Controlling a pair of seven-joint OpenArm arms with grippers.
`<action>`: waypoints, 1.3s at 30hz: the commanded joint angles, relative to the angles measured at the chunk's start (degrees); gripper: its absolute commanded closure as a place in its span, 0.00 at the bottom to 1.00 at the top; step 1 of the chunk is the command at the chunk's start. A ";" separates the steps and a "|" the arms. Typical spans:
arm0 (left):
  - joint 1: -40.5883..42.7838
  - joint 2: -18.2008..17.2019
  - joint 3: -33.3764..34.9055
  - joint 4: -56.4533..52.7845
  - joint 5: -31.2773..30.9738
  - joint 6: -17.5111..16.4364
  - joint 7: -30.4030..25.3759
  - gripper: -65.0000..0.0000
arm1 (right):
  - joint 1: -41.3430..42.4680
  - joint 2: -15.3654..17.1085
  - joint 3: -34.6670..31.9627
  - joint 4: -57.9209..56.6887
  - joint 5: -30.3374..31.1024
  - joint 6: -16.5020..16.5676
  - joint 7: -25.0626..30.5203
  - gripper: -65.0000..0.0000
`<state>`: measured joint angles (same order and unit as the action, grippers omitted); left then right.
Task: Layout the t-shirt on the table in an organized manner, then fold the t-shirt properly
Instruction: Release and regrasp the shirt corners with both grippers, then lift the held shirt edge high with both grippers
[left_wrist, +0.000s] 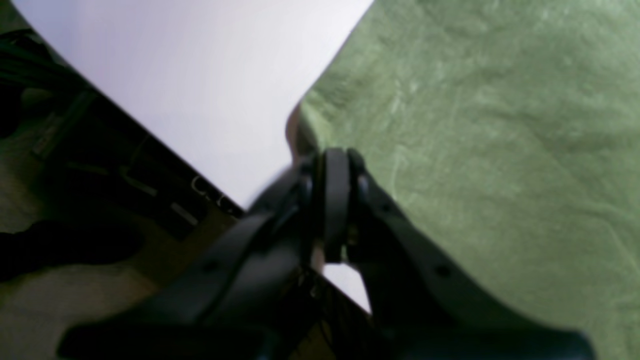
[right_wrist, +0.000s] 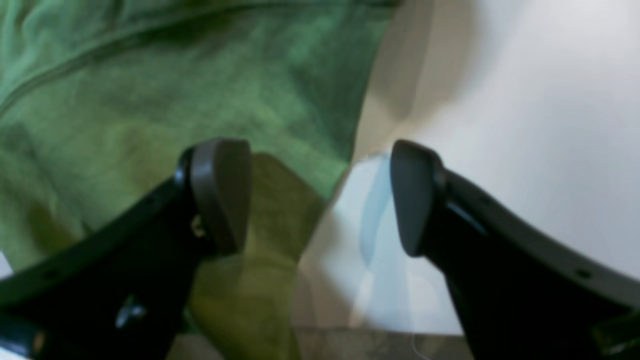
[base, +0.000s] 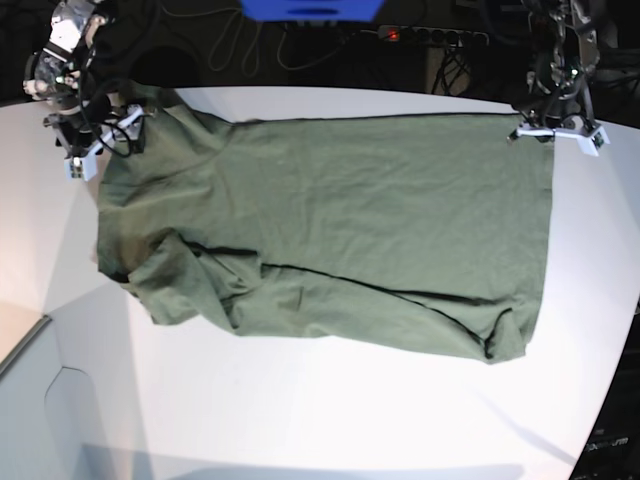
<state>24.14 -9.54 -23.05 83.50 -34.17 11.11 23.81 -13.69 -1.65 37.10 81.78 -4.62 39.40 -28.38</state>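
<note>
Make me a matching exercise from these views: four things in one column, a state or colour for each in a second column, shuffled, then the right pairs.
Things
1. left gripper
2. right gripper
3. t-shirt
4. table

States or colours
A. plain white, bare along the near side in the base view
B. jaws wide apart, nothing between them
C. olive green, spread out but bunched at one sleeve
D. jaws shut on a corner of cloth

Pairs: 1-D, 2-B, 3-C, 4-A
</note>
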 joint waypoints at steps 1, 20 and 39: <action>0.17 -1.05 -0.38 0.67 0.11 0.01 -0.74 0.99 | -0.68 -0.24 -0.14 -0.94 -1.31 0.60 -3.93 0.38; 0.34 -1.84 -0.47 1.55 0.02 0.01 -0.74 0.99 | -4.20 -0.42 -2.16 9.78 0.89 0.60 -3.93 1.00; -4.93 -6.15 -1.00 11.22 -0.33 0.01 -0.74 0.99 | 0.11 -1.29 1.89 22.97 1.94 0.60 -4.01 1.00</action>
<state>19.42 -14.79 -23.51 93.45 -35.05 10.83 25.26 -13.96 -3.51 38.83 103.57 -2.92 39.64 -33.65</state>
